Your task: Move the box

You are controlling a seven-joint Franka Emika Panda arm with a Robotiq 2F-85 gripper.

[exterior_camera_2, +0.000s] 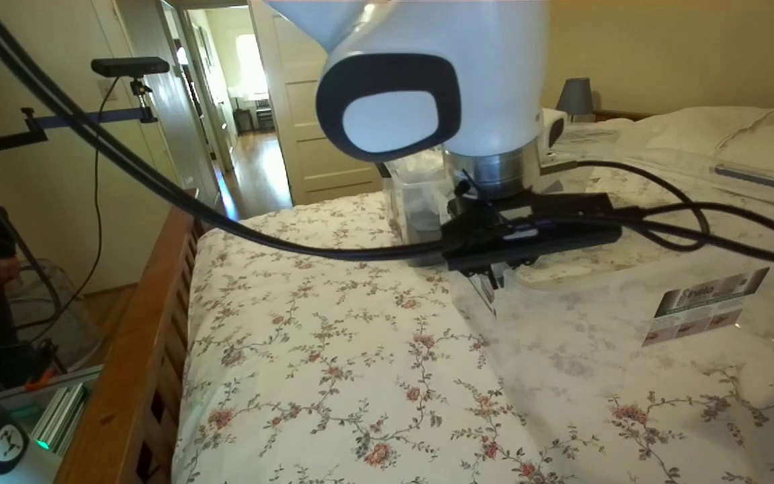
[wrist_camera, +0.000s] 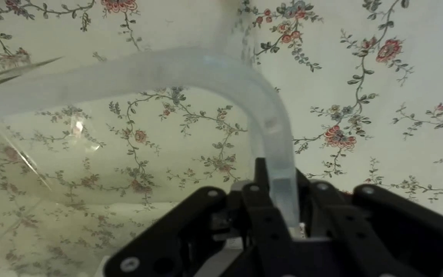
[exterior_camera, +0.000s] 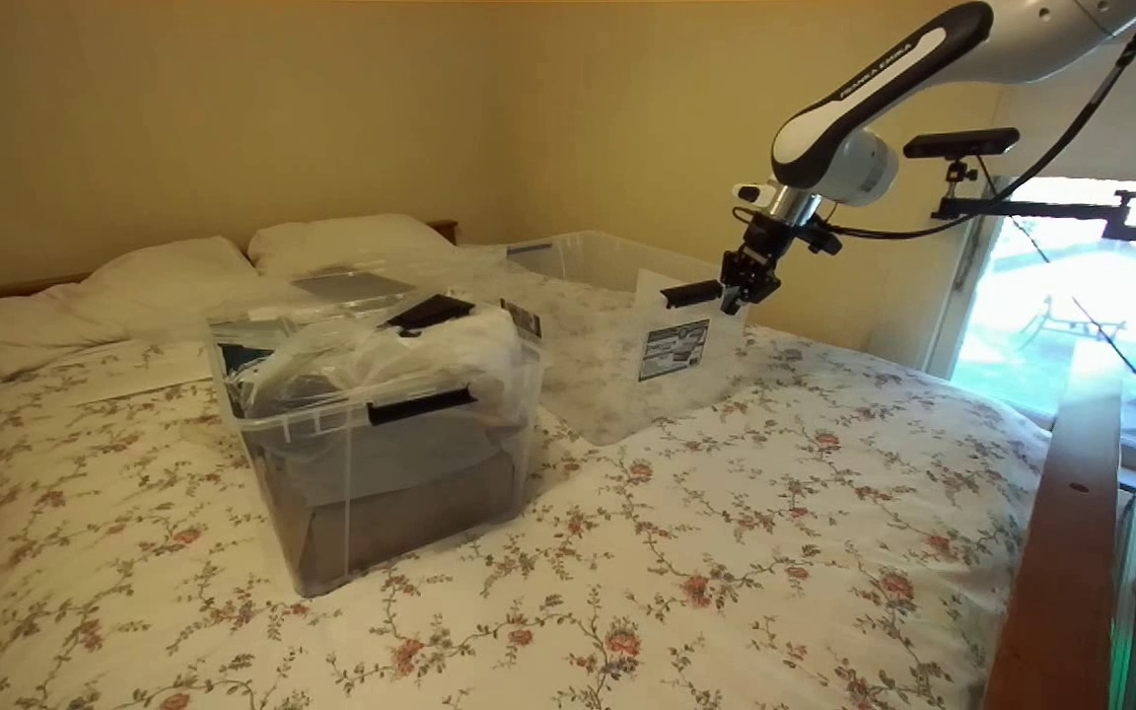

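A large clear plastic box (exterior_camera: pixel 593 385) stands on the flowered bed. It has a black handle and a paper label on its wall. Its see-through wall also shows in an exterior view (exterior_camera_2: pixel 575 329), and its pale rim crosses the wrist view (wrist_camera: pixel 221 69). My gripper (exterior_camera: pixel 734 299) is at the rim near the box's corner, pointing down. It also shows in an exterior view (exterior_camera_2: pixel 494 277). In the wrist view, the fingers (wrist_camera: pixel 282 181) stand close on both sides of the rim, shut on it. The fingertips are partly hidden by the rim.
A smaller clear box (exterior_camera: pixel 400 493) full of things, with a black handle, stands beside the large box; it shows partly behind my wrist (exterior_camera_2: pixel 417 202). Pillows (exterior_camera: pixel 174 281) lie at the headboard. A wooden bed rail (exterior_camera: pixel 1061 552) runs along the foot. A wall stands behind the large box.
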